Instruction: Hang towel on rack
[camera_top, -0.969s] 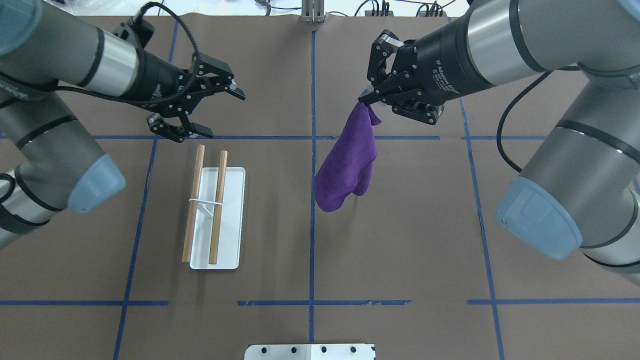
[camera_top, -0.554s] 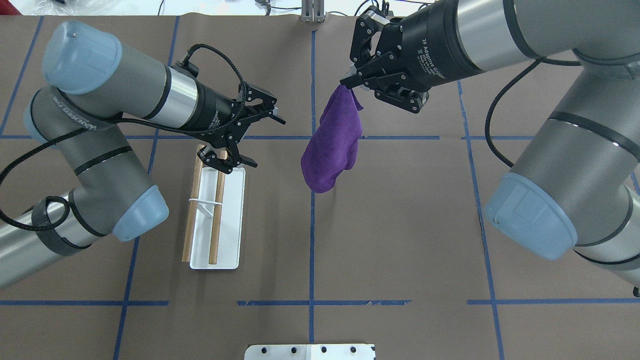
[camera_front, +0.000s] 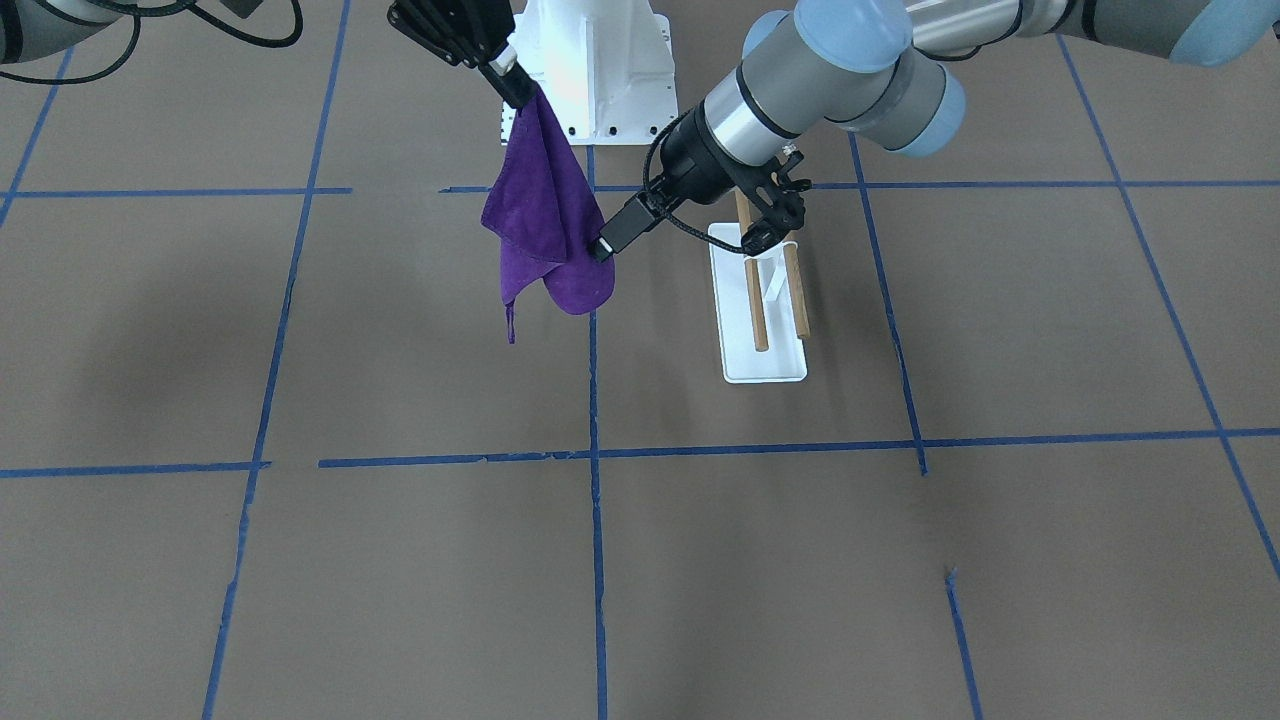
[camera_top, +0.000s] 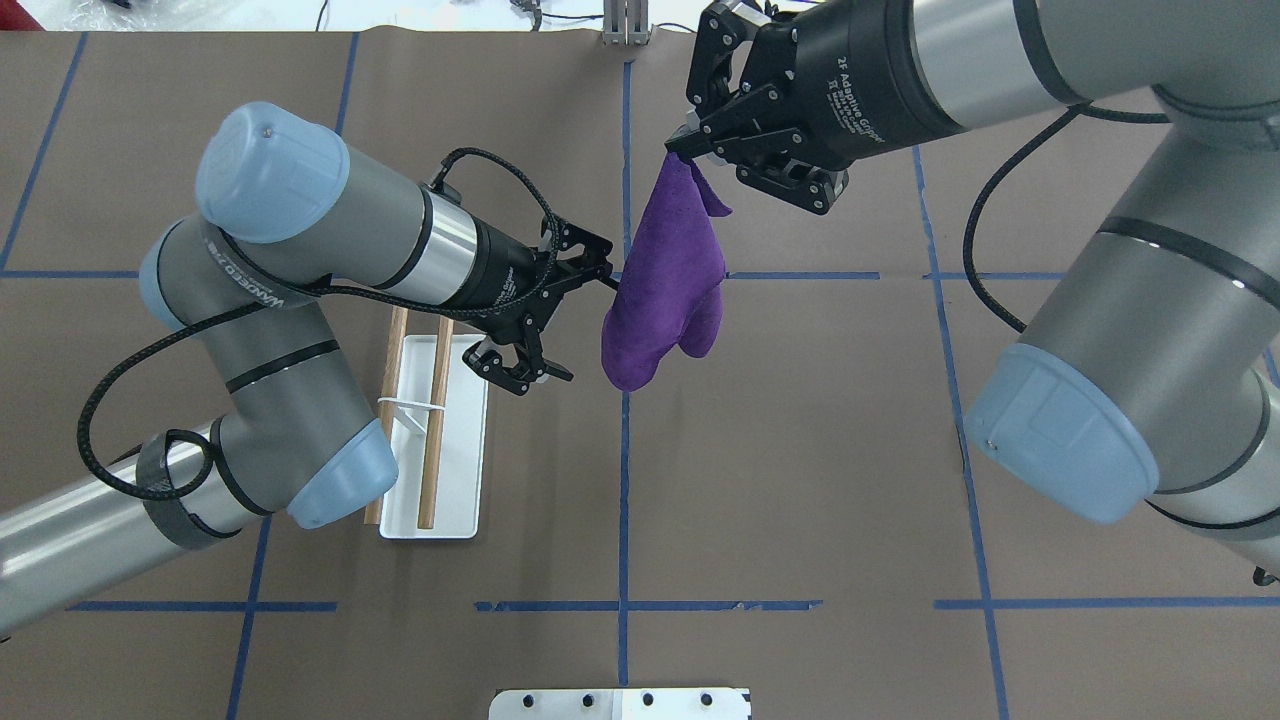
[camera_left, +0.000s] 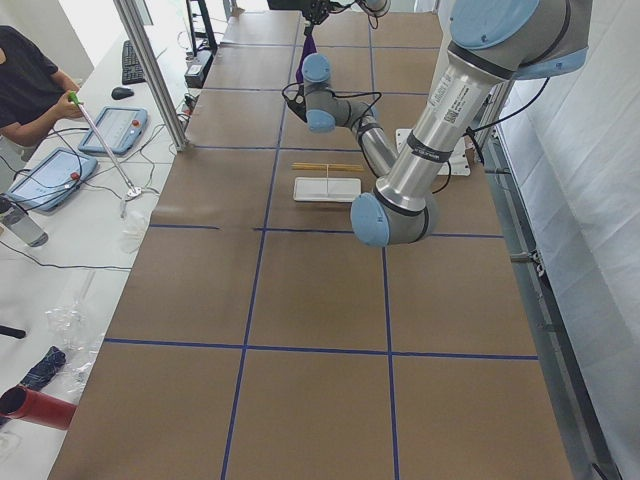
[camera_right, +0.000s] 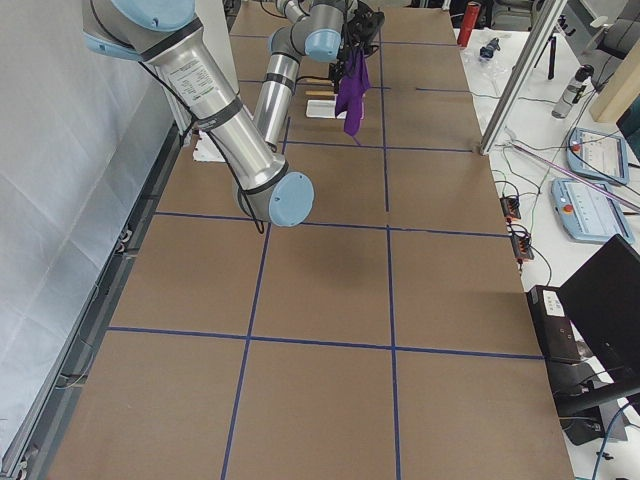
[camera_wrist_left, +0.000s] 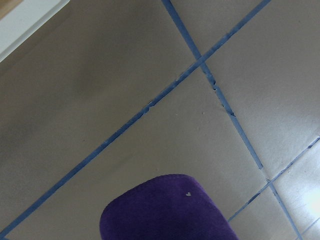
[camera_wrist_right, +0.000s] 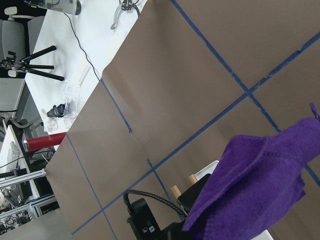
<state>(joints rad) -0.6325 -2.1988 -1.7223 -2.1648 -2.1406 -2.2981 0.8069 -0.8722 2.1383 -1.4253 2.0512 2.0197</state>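
The purple towel (camera_top: 665, 290) hangs bunched from one corner in my right gripper (camera_top: 682, 148), which is shut on it, well above the table; a thin thread dangles at its bottom (camera_front: 511, 325). My left gripper (camera_top: 572, 325) is open and empty, with one fingertip (camera_top: 603, 277) at the towel's left edge. The rack (camera_top: 462, 450), a white base with two brown rods (camera_top: 436, 430), stands on the table just left of and below my left gripper. The left wrist view shows only the towel's lower end (camera_wrist_left: 170, 212).
The large white bolted pedestal (camera_front: 600, 70) stands at the robot's edge of the table (camera_top: 800, 480), behind the towel in the front view. Blue tape lines cross the brown tabletop. My left forearm (camera_top: 330, 400) runs to the left of the rack.
My left arm has swung right, past the rack's far end, up to the towel's edge. My right gripper has carried the towel slightly up and to the left.
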